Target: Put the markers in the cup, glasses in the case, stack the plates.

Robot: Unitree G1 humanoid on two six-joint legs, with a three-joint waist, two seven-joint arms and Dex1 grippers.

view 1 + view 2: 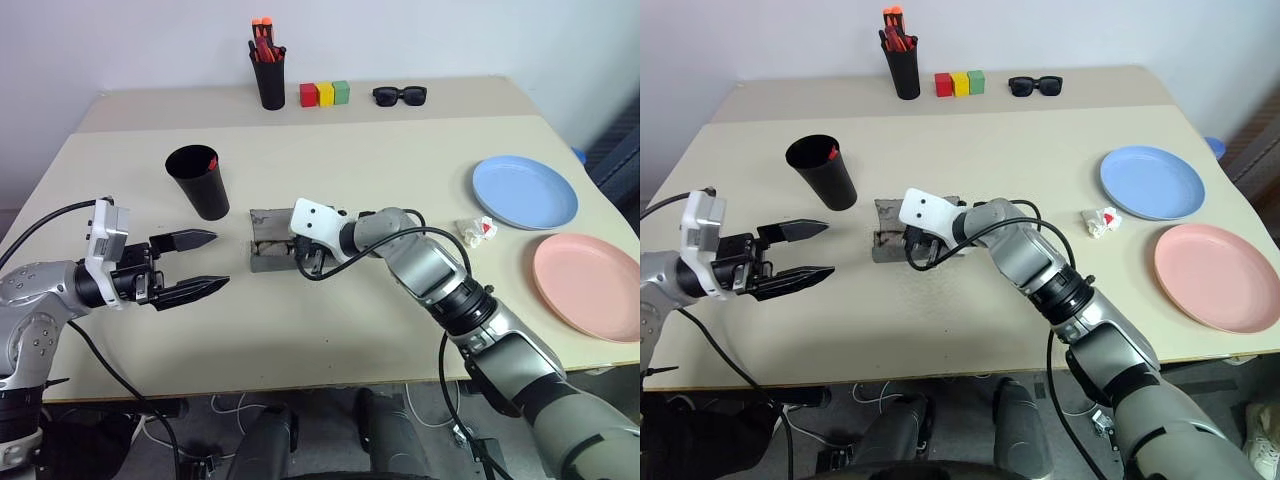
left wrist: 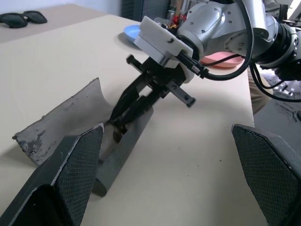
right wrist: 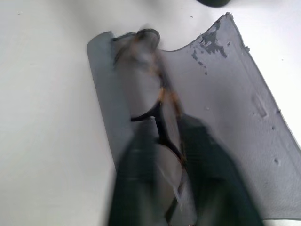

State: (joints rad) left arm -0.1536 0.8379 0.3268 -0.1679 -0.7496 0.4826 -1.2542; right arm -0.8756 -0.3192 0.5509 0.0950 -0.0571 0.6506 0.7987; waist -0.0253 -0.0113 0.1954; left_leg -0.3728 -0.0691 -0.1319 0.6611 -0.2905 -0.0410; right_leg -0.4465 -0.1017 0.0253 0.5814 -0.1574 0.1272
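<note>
The right gripper (image 1: 303,262) is reached down into the open grey case (image 1: 268,243), its two black fingers (image 2: 123,109) set close on either side of the glasses (image 3: 157,106); the wire frame is seen lying in the trough of the case between the fingertips, and whether it is pinched or already let go cannot be told; the flap of the case stands open, sloping up off the table (image 1: 400,150) just beyond the fingers.

The left gripper (image 1: 195,262) is held level above the table on the near-left side of the case, its fingers spread wide with nothing between them; the case lies straight ahead of it, a little apart.

The black cup (image 1: 198,181) stands upright just behind the left gripper and close beside the far-left corner of the case; a red marker (image 1: 211,160) is seen inside at its rim; a second marker cannot be made out.

Well to the right of the right gripper, beyond the forearm, the light blue plate (image 1: 524,191) and the pink plate (image 1: 588,285) lie side by side, unstacked; a small crumpled wrapper (image 1: 476,230) rests near the blue one.
</note>
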